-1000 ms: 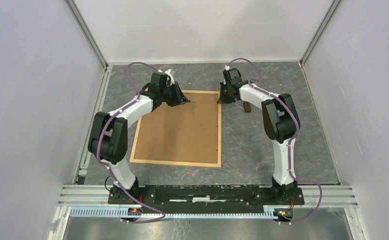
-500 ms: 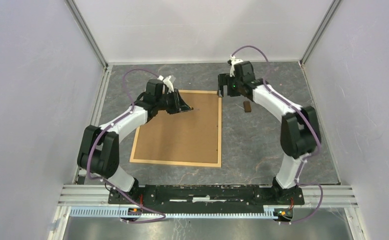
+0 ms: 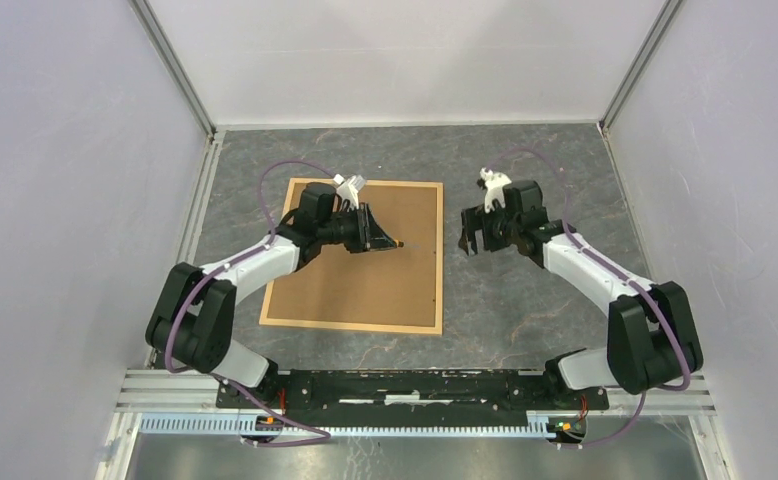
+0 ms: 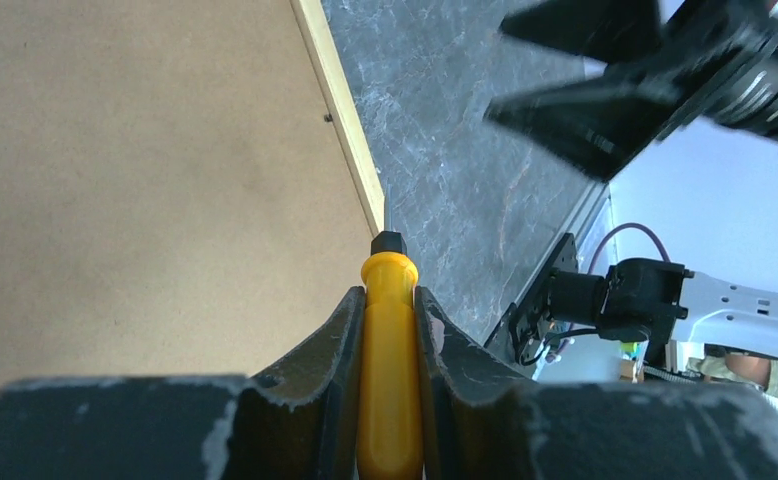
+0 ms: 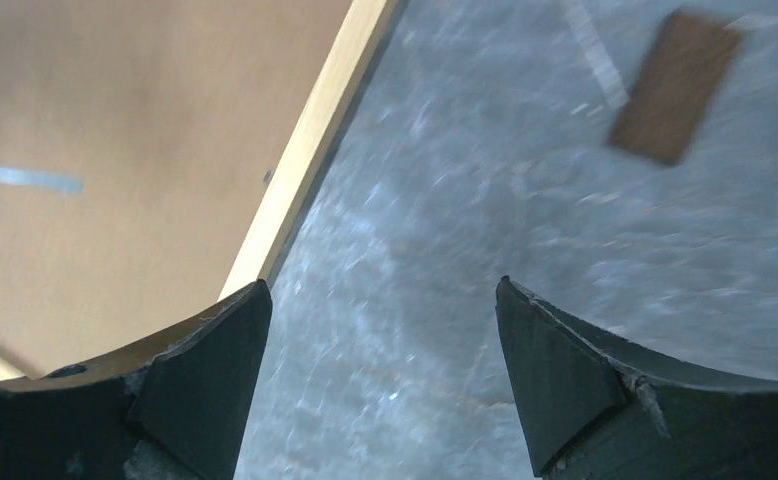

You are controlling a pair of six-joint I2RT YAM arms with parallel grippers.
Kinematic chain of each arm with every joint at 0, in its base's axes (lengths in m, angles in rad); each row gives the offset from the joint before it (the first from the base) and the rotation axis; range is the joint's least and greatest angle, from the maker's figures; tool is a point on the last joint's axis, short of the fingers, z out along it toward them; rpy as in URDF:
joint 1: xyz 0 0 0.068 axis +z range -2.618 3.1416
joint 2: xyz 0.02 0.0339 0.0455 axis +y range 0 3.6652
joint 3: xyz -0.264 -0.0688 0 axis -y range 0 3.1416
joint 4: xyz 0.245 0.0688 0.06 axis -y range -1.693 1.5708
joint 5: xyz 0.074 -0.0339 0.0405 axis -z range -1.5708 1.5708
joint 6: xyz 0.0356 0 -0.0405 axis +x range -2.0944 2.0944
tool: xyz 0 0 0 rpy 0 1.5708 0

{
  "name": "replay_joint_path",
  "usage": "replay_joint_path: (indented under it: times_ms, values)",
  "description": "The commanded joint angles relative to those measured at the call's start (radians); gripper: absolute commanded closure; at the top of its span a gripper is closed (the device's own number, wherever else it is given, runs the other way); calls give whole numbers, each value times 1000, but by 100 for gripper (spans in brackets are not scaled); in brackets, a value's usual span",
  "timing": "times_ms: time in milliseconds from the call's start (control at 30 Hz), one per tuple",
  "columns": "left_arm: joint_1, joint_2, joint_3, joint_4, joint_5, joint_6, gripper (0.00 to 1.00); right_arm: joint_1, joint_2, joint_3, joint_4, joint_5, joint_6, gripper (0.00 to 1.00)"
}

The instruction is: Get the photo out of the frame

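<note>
The frame (image 3: 365, 270) lies back side up on the table, plain brown board inside a light-wood rim (image 4: 350, 130). The photo is hidden under that board. My left gripper (image 3: 380, 235) hovers over the frame's far half. It is shut on a yellow-handled screwdriver (image 4: 390, 350), whose thin shaft (image 4: 385, 205) points at the right rim. My right gripper (image 3: 470, 232) hangs open with nothing in it over bare table just right of the rim (image 5: 310, 140). Its fingertips (image 5: 230, 320) are far apart.
A small brown block (image 5: 675, 85) lies on the grey table beyond my right gripper. White walls and metal rails enclose the table on three sides. The arm bases stand on the rail at the near edge (image 3: 405, 385).
My right gripper has left the frame's far right corner, swung nearer and opened wide. The left gripper with the screwdriver has shifted nearer and rightward over the backing.
</note>
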Motion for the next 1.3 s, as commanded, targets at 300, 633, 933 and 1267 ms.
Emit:
replay_joint_path:
  times_ms: [300, 633, 933, 1267]
  values:
    - [10, 207, 61, 120, 95, -115, 98, -26, 199, -28, 62, -550, -173, 2]
    - [14, 317, 107, 178, 112, -260, 98, -51, 285, -4, 92, -614, -208, 2]
    - [12, 391, 140, 189, 117, -283, 98, -99, 359, 19, 102, -664, -262, 5]
    - [12, 449, 152, 200, 102, -278, 98, -97, 394, 18, 85, -658, -460, 13]
